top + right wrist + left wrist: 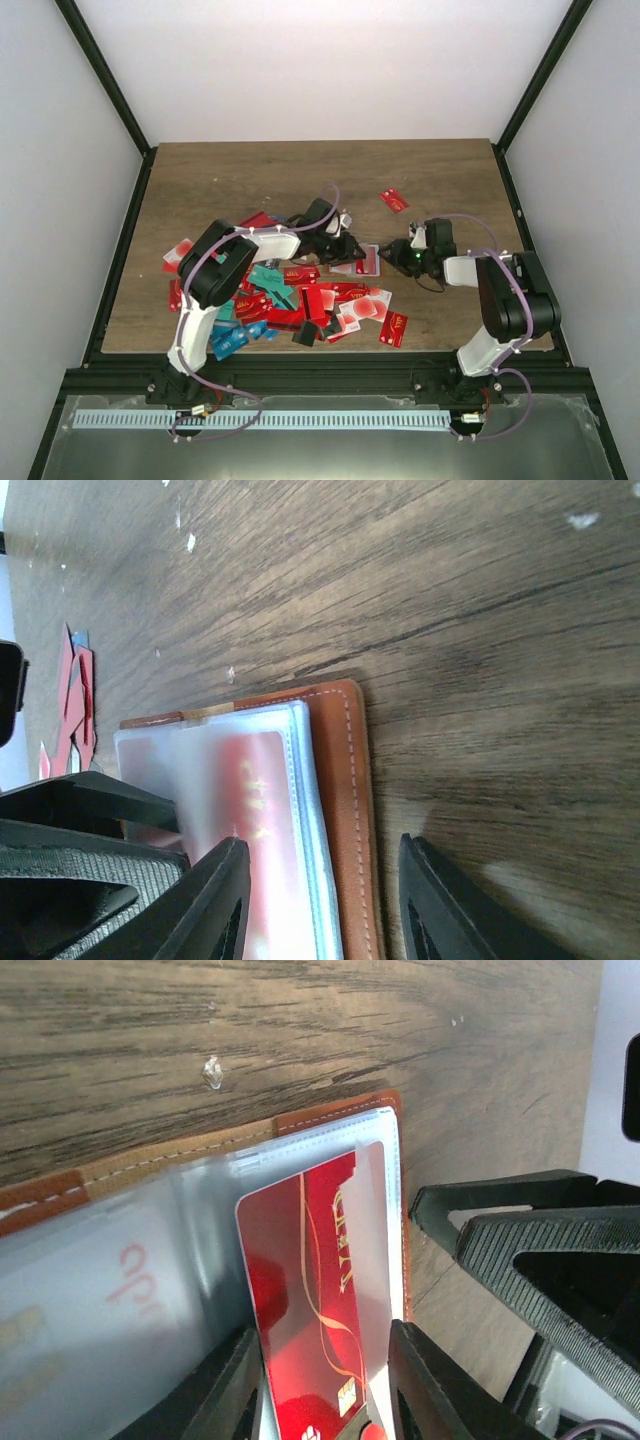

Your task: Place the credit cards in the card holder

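With jaws apart, my left gripper (322, 1345) straddled the red credit card (300, 1280), its long axis running ahead into the card holder (335, 1115).

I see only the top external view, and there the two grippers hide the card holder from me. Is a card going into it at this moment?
Observer: Yes. In the left wrist view a red card lies partly under a clear sleeve of the open card holder. The left gripper has one finger on each side of the card's lower end.
Operator: And what is the right gripper doing?
Observer: In its own wrist view the right gripper has its jaws apart across the holder's stitched brown edge. One finger is over the sleeves, the other over the bare table.
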Controlling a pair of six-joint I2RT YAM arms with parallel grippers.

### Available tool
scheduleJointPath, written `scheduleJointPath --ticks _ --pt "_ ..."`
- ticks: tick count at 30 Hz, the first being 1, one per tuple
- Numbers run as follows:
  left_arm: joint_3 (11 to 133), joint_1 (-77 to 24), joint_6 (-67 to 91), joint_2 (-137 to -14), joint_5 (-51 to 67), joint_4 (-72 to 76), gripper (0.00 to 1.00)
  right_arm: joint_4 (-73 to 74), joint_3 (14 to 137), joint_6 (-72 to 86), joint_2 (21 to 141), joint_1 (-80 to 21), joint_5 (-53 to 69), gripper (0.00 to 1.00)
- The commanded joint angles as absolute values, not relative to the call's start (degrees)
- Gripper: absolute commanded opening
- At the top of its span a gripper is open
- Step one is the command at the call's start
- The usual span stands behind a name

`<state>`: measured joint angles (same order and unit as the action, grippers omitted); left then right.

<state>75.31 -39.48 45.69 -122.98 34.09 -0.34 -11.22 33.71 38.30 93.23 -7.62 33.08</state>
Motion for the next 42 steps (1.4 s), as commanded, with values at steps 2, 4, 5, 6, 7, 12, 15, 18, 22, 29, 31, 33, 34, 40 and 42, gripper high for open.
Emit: scheduleJointPath --ticks 2,4,5,6,7,12,15,18,22,29,31,33,34,40,42 --pt "76.4 -39.6 41.9 -120.5 30.8 -8.5 0.41 -6.3 35.5 36.9 90.9 -7.4 30.7 0.43" --pt "76.6 -39.5 41.0 -119.6 29.6 -10.1 0.45 -5.8 35.7 36.7 90.2 -7.4 30.2 0.44" --pt "76.6 -39.5 40.7 -119.2 29.3 -10.7 0.47 -5.5 35.8 36.6 89.8 -7.5 30.0 0.44" --pt "76.6 -39.5 40.4 -118.8 29.0 -11.1 0.49 -5.3 35.9 36.5 89.6 -7.4 29.9 0.44" --pt "76.6 -39.5 40.3 -118.4 28.8 -11.4 0.51 -5.2 36.0 36.4 89.2 -7.4 29.9 0.44" --pt "76.3 -39.4 36.6 -115.4 25.3 -14.9 0.61 -4.7 36.0 35.1 87.2 -7.5 31.0 0.44" --pt "75.4 -39.4 34.6 -113.3 23.3 -16.2 0.68 -4.4 35.8 34.1 86.1 -7.6 33.4 0.45" --pt "75.0 -39.3 31.5 -111.8 22.0 -17.5 0.72 -4.5 35.5 34.1 85.4 -8.2 36.0 0.45" --pt "73.8 -39.4 27.5 -110.5 20.7 -17.9 0.61 -6.0 35.2 35.5 85.3 -11.2 39.4 0.46" --pt "73.1 -39.4 24.9 -111.6 23.0 -15.9 0.23 -9.3 34.6 38.7 87.0 -14.1 40.3 0.46" --pt "73.3 -39.4 24.6 -112.3 23.2 -15.7 0.15 -9.6 34.8 38.8 87.9 -14.2 40.2 0.46" --pt "73.5 -39.3 24.5 -112.9 23.4 -15.5 0.1 -9.9 35.1 39.0 88.8 -14.2 40.2 0.45" --pt "73.5 -39.3 24.4 -113.1 23.8 -15.2 0.07 -10.1 35.1 39.1 89.1 -14.2 40.2 0.45" --pt "73.4 -39.4 24.1 -114.6 25.2 -14.5 0.04 -11.4 35.6 39.7 91.1 -14.3 40.9 0.45" --pt "73.5 -39.4 24.1 -115.2 25.7 -14.5 0.04 -11.5 35.8 39.7 91.4 -14.3 41.0 0.45"
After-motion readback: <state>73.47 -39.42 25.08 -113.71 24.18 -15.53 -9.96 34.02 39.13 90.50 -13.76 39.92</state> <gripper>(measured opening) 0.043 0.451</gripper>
